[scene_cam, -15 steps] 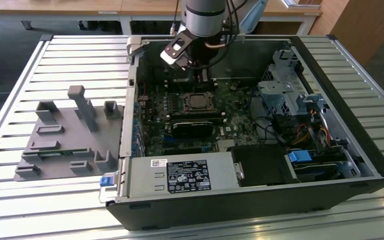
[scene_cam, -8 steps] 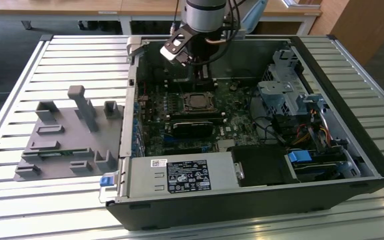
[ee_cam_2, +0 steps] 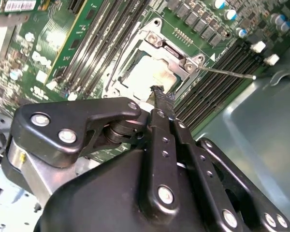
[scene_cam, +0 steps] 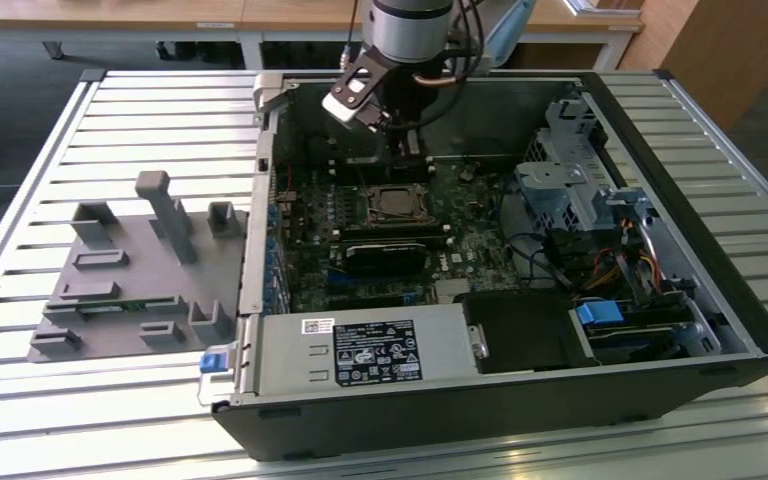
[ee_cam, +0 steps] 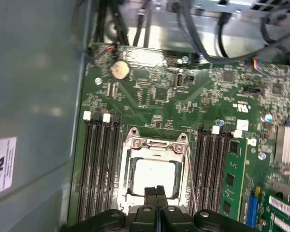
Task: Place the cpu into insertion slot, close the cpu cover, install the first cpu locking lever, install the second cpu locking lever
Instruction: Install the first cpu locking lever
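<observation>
**Task status.** The cpu (ee_cam: 154,175), a small flat square chip w/ a dull silver-grey metal top, lies seated in the insertion slot (ee_cam: 127,191). This is a small square dark socket w/ a metal rim, near the middle of the green circuit board (ee_cam: 154,104). It sits between two banks of long black memory slots (ee_cam: 99,164).

The cpu cover (ee_cam: 154,143), a thin silver metal frame plate w/ a cut-out centre, appears folded down around the chip. Steps 1–2 thus look done.

A thin bare-metal locking lever (ee_cam_2: 227,72) juts from one socket corner across the adjacent slot bank. It is judged raised, i.e. not yet latched. The state of the other lever cannot be told, so both lever steps are taken as still open.

**Arm pose.** In the exterior view the silver-and-black arm (scene_cam: 411,30) descends steeply into the open dark computer case (scene_cam: 704,330). Its wrist is above the board edge nearest the case's back wall.

The black gripper (ee_cam: 157,193) points down at the socket side nearest it. Its two fingers are pressed together w/ no gap and hold nothing. In the second wrist view the tips overlap the frame's edge; contact vs. hover cannot be told.

**Surroundings.** The case rests on a slatted metal table (scene_cam: 91,400). A grey moulded fixture plate (scene_cam: 131,290) lies by the table edge on the exterior view's left, well apart from the arm.
</observation>
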Robot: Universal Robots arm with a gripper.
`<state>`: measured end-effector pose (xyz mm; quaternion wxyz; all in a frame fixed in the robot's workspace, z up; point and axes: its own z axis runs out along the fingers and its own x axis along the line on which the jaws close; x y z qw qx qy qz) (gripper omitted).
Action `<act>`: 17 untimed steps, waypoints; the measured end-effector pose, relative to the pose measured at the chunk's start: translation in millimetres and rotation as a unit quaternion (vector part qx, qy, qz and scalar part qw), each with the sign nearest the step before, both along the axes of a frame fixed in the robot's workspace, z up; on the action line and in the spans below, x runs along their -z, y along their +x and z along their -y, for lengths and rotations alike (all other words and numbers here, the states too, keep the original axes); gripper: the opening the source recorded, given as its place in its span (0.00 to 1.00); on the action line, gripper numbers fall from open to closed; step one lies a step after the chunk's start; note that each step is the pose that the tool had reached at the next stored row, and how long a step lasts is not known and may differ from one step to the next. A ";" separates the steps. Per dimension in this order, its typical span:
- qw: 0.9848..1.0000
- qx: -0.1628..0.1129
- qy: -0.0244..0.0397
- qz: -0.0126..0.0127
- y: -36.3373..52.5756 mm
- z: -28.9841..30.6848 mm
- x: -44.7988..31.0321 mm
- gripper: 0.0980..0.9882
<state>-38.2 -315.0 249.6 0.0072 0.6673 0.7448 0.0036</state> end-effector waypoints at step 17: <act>0.991 -0.130 0.000 0.000 0.0 0.0 0.1 0.01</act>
